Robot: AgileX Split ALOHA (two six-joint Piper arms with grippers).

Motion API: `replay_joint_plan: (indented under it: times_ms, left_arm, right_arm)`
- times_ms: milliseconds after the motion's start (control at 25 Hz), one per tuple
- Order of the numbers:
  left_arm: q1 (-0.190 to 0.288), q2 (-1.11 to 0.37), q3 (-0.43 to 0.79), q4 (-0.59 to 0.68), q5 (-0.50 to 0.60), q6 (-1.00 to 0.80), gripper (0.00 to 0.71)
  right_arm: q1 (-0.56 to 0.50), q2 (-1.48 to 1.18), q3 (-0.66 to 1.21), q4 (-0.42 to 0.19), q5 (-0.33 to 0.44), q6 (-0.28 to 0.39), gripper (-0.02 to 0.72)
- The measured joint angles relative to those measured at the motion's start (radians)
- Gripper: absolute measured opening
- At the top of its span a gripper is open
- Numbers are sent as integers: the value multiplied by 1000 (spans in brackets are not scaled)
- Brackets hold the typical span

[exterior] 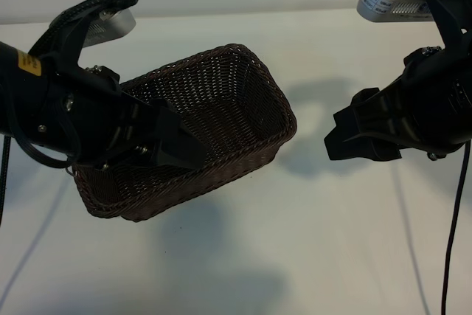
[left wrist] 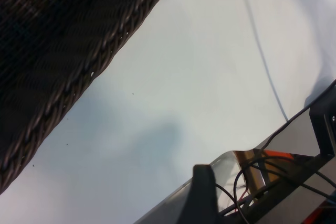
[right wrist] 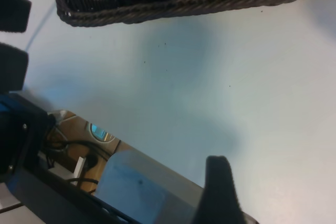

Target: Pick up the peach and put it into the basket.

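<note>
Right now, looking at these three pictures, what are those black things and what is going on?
They are two robot arms at a white table. One picture looks at both from outside; the other two come from cameras on each wrist. The left hand hangs over the brown wicker basket, the right hand hovers beside it over bare table. Both hands are open and hold nothing. The basket is the only thing on the table that I can see; no peach shows in any picture.

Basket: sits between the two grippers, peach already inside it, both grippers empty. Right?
Not quite. The basket sits under the left gripper, not between the two; both are empty, but the exterior view shows no peach inside it; no view shows one.
</note>
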Motion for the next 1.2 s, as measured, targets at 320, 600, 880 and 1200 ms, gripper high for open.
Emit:
replay_joint_plan:
  times_ms: [320, 600, 880, 1200]
  left_arm:
    - [0, 0, 0, 0, 0, 0, 590]
    - [0, 0, 0, 0, 0, 0, 590]
    - [0, 0, 0, 0, 0, 0, 590]
    - [0, 0, 0, 0, -18, 0, 590]
  right_arm:
    - [0, 0, 0, 0, 0, 0, 516]
    - [0, 0, 0, 0, 0, 0, 516]
    - [0, 0, 0, 0, 0, 0, 516]
    - [0, 0, 0, 0, 0, 0, 516]
